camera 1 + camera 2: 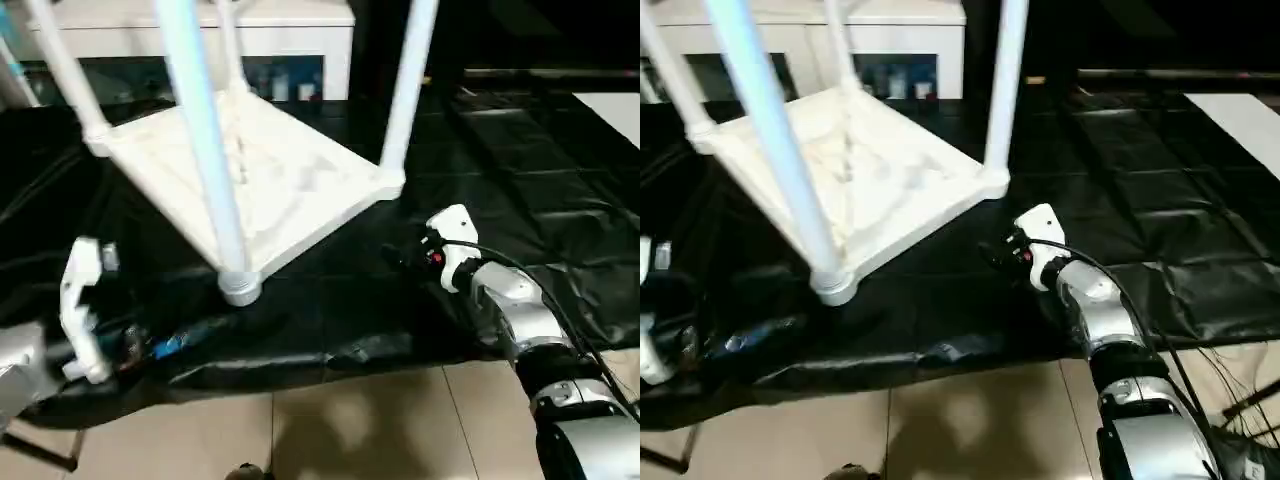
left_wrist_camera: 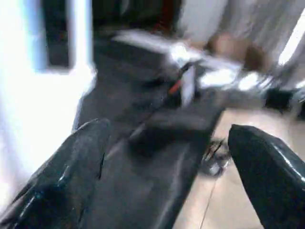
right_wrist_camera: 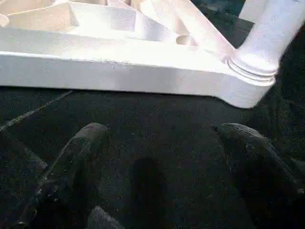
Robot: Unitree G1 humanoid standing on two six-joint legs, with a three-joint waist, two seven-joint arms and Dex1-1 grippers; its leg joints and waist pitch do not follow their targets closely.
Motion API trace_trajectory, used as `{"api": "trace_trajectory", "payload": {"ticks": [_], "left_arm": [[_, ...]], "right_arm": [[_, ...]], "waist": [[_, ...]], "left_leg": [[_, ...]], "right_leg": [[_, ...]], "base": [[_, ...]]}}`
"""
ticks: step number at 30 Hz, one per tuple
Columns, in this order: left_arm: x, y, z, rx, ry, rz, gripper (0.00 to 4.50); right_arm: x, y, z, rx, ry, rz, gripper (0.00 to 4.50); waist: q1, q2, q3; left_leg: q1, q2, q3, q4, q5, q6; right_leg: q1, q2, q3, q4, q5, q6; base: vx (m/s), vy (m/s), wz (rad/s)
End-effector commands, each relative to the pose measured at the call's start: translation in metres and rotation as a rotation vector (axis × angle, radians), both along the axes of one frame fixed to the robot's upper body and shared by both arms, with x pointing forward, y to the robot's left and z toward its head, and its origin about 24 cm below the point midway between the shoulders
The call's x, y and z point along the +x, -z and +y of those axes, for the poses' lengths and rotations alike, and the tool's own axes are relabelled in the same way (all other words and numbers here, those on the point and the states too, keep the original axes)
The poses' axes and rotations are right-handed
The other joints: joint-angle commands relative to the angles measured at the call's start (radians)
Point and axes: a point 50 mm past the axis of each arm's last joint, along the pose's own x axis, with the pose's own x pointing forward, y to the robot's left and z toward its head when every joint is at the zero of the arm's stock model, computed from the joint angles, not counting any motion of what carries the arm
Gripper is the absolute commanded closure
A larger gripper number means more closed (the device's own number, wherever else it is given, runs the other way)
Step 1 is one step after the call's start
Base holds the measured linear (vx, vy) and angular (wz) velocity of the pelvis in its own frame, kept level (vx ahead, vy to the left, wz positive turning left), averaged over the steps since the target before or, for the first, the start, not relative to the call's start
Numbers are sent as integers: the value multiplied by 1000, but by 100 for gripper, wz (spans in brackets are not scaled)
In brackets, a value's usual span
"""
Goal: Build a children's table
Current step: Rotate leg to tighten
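The children's table (image 1: 285,185) lies upside down on the black cloth, ribbed underside up. White legs stand in its corner sockets: one at the near corner (image 1: 205,140), one at the right corner (image 1: 408,90), others at the back. My right gripper (image 3: 162,152) is open and empty, low over the cloth. It points at the tabletop's edge just beside the right corner socket (image 3: 250,78), a short gap away; from the head it shows right of that corner (image 1: 410,255). My left gripper (image 2: 167,181) is open with nothing between its fingers, at the cloth's front left, left of the near leg.
The black cloth (image 1: 520,160) drapes a big table whose front edge runs just behind the tiled floor (image 1: 350,420). A white cabinet with glass doors (image 1: 290,45) stands behind. A small blue patch shows on my left gripper.
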Motion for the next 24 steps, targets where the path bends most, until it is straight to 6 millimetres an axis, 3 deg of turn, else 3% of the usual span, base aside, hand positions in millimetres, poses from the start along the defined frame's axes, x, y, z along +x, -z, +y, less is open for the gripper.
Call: {"api": "trace_trajectory", "payload": {"ticks": [1, 2, 3, 6, 9, 11, 12, 14, 18, 20, 21, 22, 24], "left_arm": [[-2, 0, -8, -8, 28, 12, 8], [-2, 0, -8, -8, 28, 12, 8], [-4, 12, -5, 39, 31, 58, 8], [-2, 20, 3, 117, -12, 78, 8], [2, 17, 0, 123, -30, 60, 8], [6, 14, -15, 91, -8, 33, 8], [8, 13, -22, 81, 0, 23, 8], [18, 16, -39, 75, -21, -8, 8], [24, 18, -48, 75, -41, -28, 8], [30, 19, -57, 64, -44, -38, 8], [42, 24, -77, 47, -63, -50, 8], [45, 25, -82, 46, -71, -54, 8], [52, 28, -84, 60, -113, -50, 8]], "right_arm": [[2, -1, -2, -4, 14, 7, 52], [2, -1, -2, -4, 14, 7, 52], [1, -1, 0, -16, 1, 4, 52], [0, 0, -2, -32, 9, 2, 52], [-1, 2, -4, -40, 20, 7, 52], [-1, 4, -4, -44, 25, 11, 52], [-1, 4, -4, -45, 26, 11, 52], [-1, 4, -1, -41, 24, 9, 52], [0, 3, 0, -37, 21, 7, 52], [-1, 3, 3, -32, 11, 4, 52], [-2, 4, 7, -25, -5, 1, 52], [-3, 5, 8, -24, -8, 0, 52], [-3, 5, 9, -23, -8, 1, 52]], "waist": [[-2, 9, -60], [-5, 2, -59], [-6, 6, -59], [-14, 4, -57], [-16, 5, -58], [-16, 7, -58], [-10, 8, -61], [-8, 8, -63], [-6, 3, -64], [-8, 5, -62], [-12, 5, -61], [-9, 10, -63], [-10, 8, -66]], "left_leg": [[32, 15, 0, -70, -116, -5], [34, 14, 3, -69, -121, -5], [34, 13, 2, -69, -123, -6], [35, 15, 2, -72, -148, -9], [37, 15, 2, -72, -147, -12], [36, 15, 2, -73, -146, -14], [42, 17, 4, -68, -139, -14], [37, 17, 4, -67, -109, -7], [34, 14, 3, -65, -113, -6], [35, 13, 4, -66, -127, -8], [33, 15, 3, -68, -133, -10], [39, 17, 3, -66, -137, -13], [31, 15, 0, -66, -118, -4]], "right_leg": [[31, -50, 32, -72, 222, -209], [30, -49, 35, -77, 220, -200], [31, -50, 35, -76, 214, -197], [29, -50, 36, -83, 169, -184], [28, -50, 37, -82, 167, -189], [27, -49, 36, -81, 174, -197], [25, -50, 37, -81, 189, -203], [29, -50, 36, -76, 235, -204], [33, -52, 35, -77, 230, -197], [32, -53, 36, -82, 209, -197], [33, -53, 37, -83, 196, -200], [31, -54, 37, -85, 198, -202], [38, -56, 35, -80, 228, -203]], "base": [[0, 0, 0], [0, 0, 0], [0, 0, 0], [0, 0, 0], [0, 0, 0], [0, 0, 0], [0, 0, 0], [0, 0, 0], [0, 0, 0], [0, 0, 0], [0, 0, 0], [0, 0, 0], [0, 0, 0]]}}
